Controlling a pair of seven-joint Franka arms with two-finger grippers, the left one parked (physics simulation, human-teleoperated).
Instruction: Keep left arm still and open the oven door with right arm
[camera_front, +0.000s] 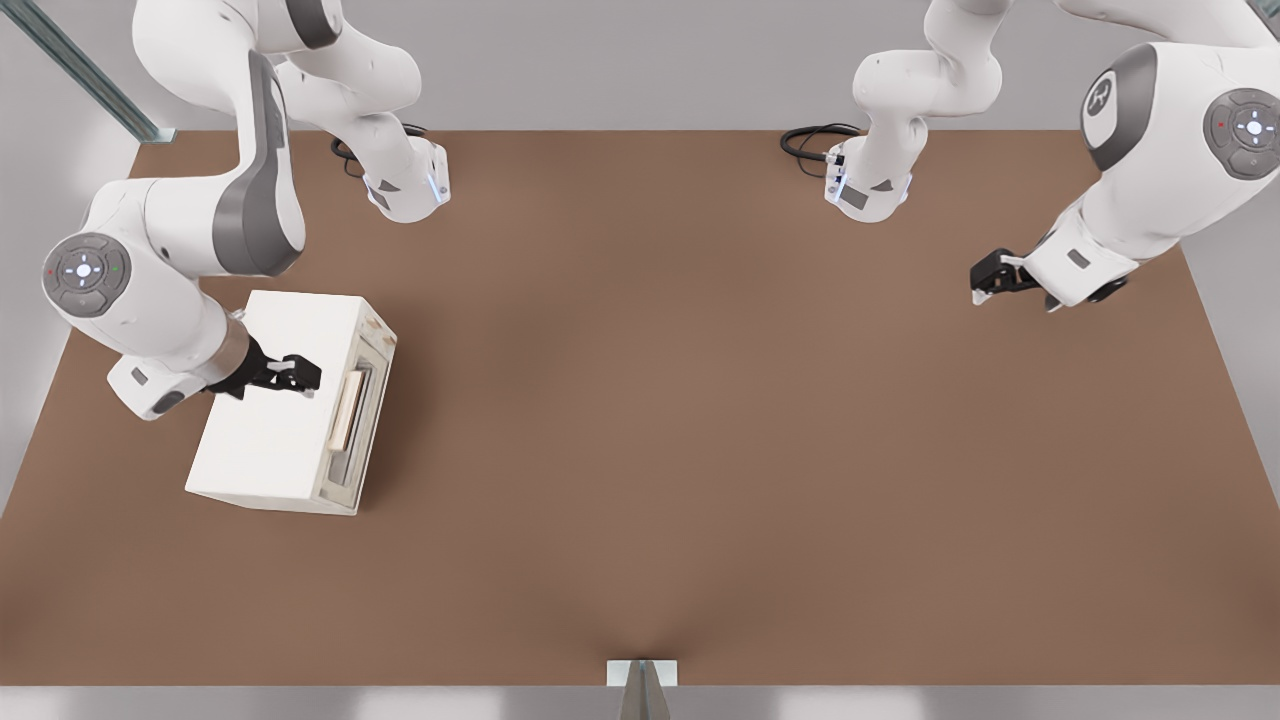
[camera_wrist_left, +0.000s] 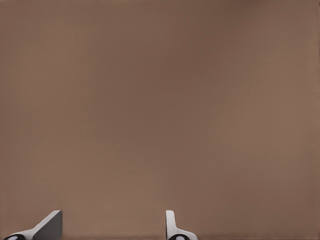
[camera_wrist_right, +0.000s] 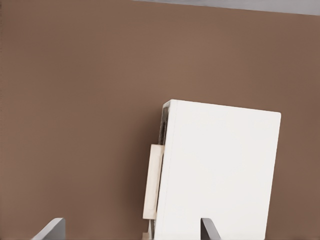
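The oven door (camera_front: 362, 420) is the front face of a cream oven (camera_front: 280, 400) that sits on the brown table (camera_front: 700, 450), on the front view's left side. The door looks shut, flat against the box. Its pale tan bar handle (camera_front: 345, 410) runs along the door, just past the top edge of the oven. In the right wrist view the handle (camera_wrist_right: 152, 182) sticks out from the side of the white box, and the door (camera_wrist_right: 163, 131) shows only as a thin edge. The right arm (camera_front: 170, 260) bends down over the oven from the front view's left. Its black gripper (camera_front: 290, 375) hangs over the oven's top, near the handle but not touching it. The two fingers are spread apart and hold nothing. In the right wrist view the fingertips (camera_wrist_right: 50, 231) show at the edge of the picture with a wide gap between them, one over the bare table and one over the oven's top (camera_wrist_right: 220, 175). The left arm (camera_front: 1150, 150) is far away on the front view's right side, with its own black gripper above the bare table. Black cables (camera_front: 810, 140) lie by the arm bases at the back of the table.
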